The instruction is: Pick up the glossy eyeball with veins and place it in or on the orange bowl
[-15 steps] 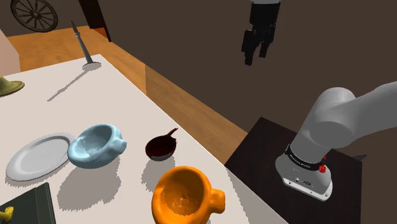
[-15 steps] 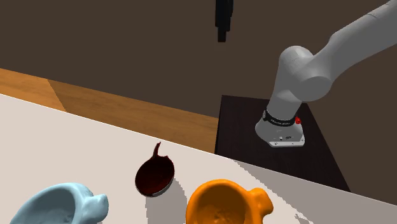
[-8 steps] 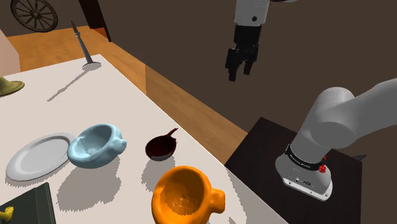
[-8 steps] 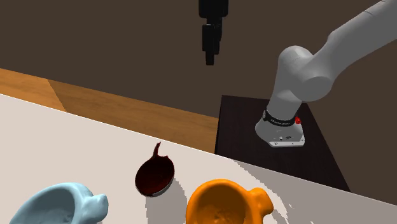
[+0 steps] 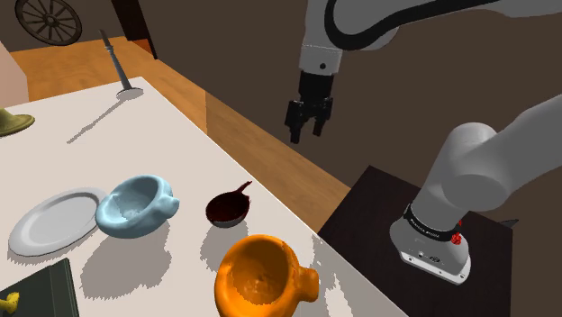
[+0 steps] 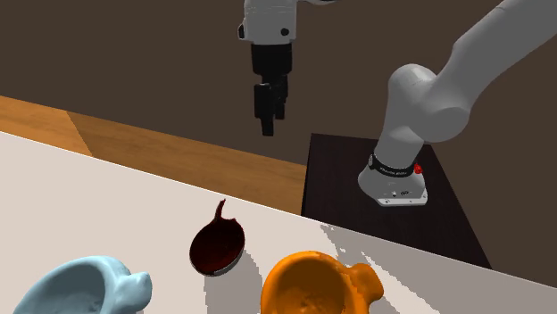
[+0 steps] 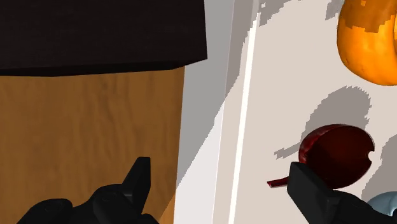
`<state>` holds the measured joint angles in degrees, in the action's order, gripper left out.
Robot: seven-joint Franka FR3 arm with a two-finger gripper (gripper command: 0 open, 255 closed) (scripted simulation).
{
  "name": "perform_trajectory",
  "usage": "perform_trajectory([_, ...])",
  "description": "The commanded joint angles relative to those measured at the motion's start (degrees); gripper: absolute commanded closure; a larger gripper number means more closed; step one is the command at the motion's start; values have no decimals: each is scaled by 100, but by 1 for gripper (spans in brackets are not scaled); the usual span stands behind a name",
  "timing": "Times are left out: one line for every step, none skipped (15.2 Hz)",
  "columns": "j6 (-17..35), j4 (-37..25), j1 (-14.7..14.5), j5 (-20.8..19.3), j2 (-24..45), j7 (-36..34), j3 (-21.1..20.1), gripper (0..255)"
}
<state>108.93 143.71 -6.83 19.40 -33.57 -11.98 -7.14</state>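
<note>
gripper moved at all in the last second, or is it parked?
Yes. In the shoulder view the gripper has come down and toward that view's left, away from above the stand and closer to the table edge.

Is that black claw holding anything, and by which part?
Nothing: the jaws stand open and empty in the air; the dark red eyeball lies on the table.

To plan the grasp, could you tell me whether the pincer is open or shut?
Open: in the wrist view the pincer has its two black fingers standing well apart, holding nothing.
</note>
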Motion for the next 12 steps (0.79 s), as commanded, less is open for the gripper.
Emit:
perform_trajectory([402, 33, -128, 285, 278, -20, -103, 0])
perform_trajectory([597, 36, -185, 415, 435, -1, -141, 0])
perform_trajectory([789, 30, -243, 548, 599, 23, -178, 0])
perform_trajectory([979, 16, -302, 683, 768, 52, -215, 0])
perform_trajectory([1165, -9, -361, 819, 942, 86, -251, 0])
perform_trajectory([1347, -42, -421, 956, 1121, 125, -287, 0])
perform_trajectory([1524, -85, -481, 1096, 1304, 169, -322, 0])
perform_trajectory([1696, -138, -541, 1236, 1490, 217, -357, 0])
perform_trajectory([1862, -199, -601, 1378, 1679, 270, -390, 0])
perform_trajectory([2022, -270, -660, 1521, 1871, 327, -423, 0])
perform_trajectory([2176, -350, -718, 1664, 2065, 388, -455, 0])
perform_trajectory([2323, -438, -774, 1808, 2260, 453, -489, 0])
